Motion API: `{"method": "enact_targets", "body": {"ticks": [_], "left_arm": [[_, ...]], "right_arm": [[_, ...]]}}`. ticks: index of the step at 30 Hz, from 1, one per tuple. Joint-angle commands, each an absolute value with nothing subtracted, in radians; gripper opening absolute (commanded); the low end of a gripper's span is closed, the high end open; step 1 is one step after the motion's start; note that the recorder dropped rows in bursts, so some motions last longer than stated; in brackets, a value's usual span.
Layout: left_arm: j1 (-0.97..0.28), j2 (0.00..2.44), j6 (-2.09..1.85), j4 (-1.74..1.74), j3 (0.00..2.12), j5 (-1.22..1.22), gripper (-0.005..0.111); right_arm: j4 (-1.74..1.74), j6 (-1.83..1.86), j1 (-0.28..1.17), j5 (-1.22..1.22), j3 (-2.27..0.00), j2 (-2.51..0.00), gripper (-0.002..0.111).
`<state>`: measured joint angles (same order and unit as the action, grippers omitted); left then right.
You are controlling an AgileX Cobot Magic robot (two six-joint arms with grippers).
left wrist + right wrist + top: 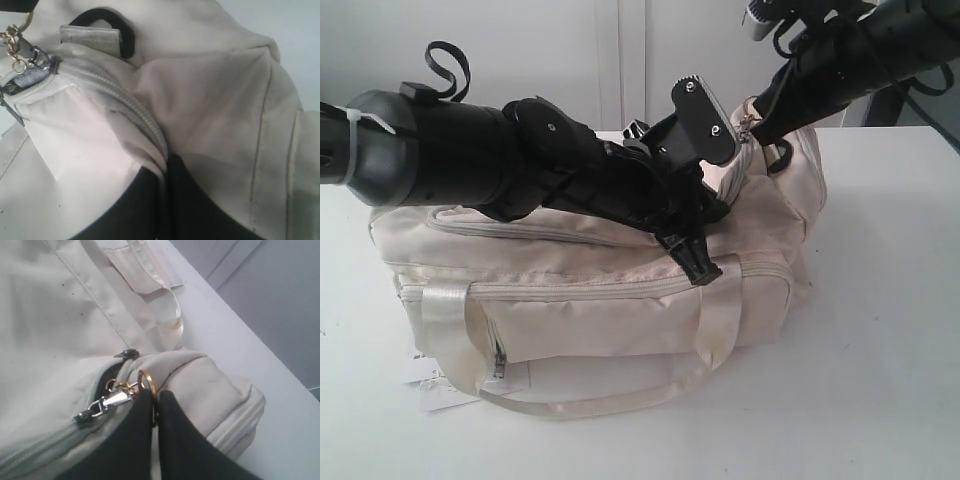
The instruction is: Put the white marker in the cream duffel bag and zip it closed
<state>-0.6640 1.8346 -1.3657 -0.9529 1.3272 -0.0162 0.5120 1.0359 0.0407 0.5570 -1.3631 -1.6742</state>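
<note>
The cream duffel bag [620, 300] lies across the worktop's [880, 350] middle, looking soft and floppy (likely to sag unless pinned). The left gripper [164, 172] is clamped on fabric beside the zipper [135, 107]. The right gripper [156, 402] pinches the gold ring [146, 380], the surest hold. The white marker is unseen.

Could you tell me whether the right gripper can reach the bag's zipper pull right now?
Likely yes: the right gripper pinches the gold ring chained to the zipper pull; nothing intervenes.
</note>
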Motion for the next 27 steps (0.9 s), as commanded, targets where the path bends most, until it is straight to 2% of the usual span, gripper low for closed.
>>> {"method": "enact_targets", "body": {"ticks": [1,27], "left_arm": [[-0.665,1.838,-1.368,-0.949,1.317,-0.080,0.000],[-0.665,1.838,-1.368,-0.949,1.317,-0.076,0.000]], "right_arm": [[0.554,1.024,0.029,0.401,-1.375,-1.698,0.000],[0.639,1.021,0.029,0.196,-1.375,-1.775,0.000]]}}
